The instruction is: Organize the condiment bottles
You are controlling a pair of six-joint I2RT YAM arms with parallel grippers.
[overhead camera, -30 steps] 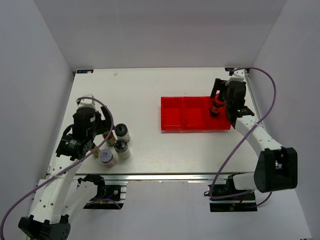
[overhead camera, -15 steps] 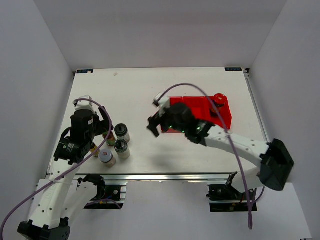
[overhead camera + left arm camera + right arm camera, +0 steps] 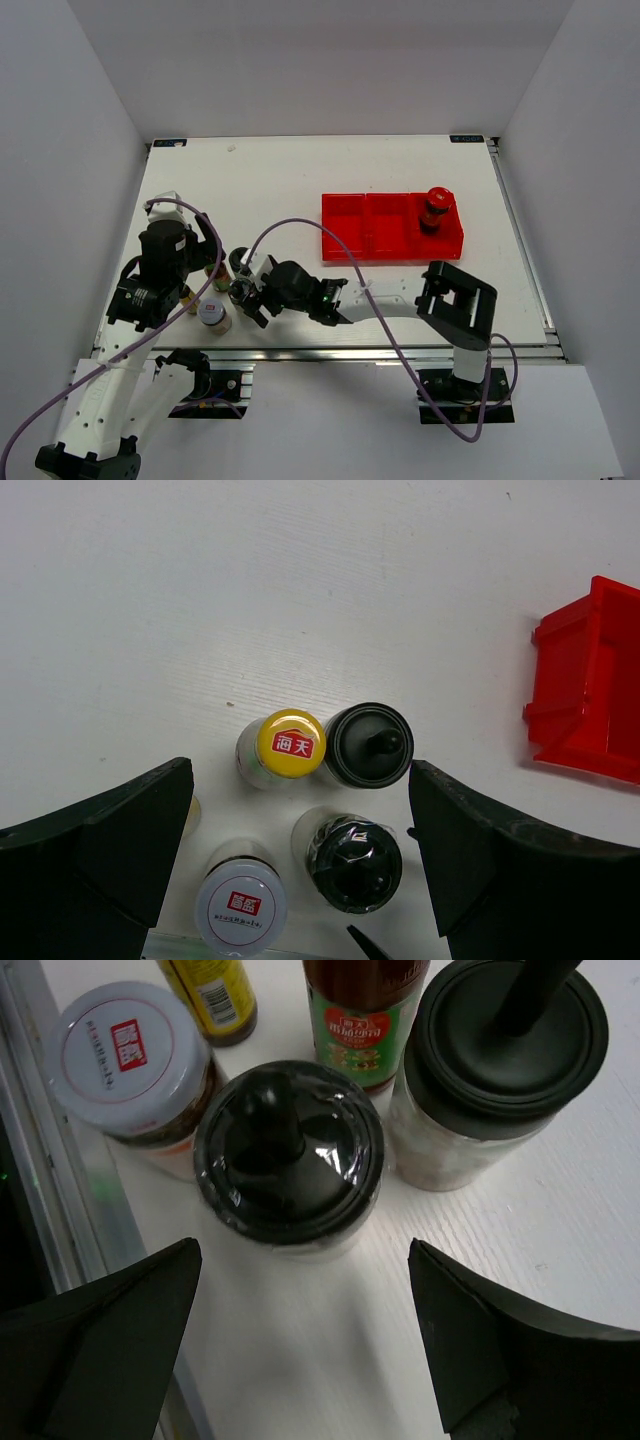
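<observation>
Both claws are wide open, gripping nothing; the right gripper (image 3: 300,1260) sits over a black-capped shaker (image 3: 288,1150), and the left gripper (image 3: 300,775) hangs above the same spot. Shaker stands upright beside the silver-lidded jar (image 3: 125,1055), cap film-wrapped.

A white tabletop (image 3: 300,170) sits boxed in on three sides by plain pale panels: a back wall (image 3: 320,70), a left wall (image 3: 60,160) and a right wall (image 3: 590,150). An aluminium rail (image 3: 520,350) edges its near side. The light is soft and even, with faint shadows.

Lab: white walls (image 3: 300,60), railed table (image 3: 300,170)
</observation>
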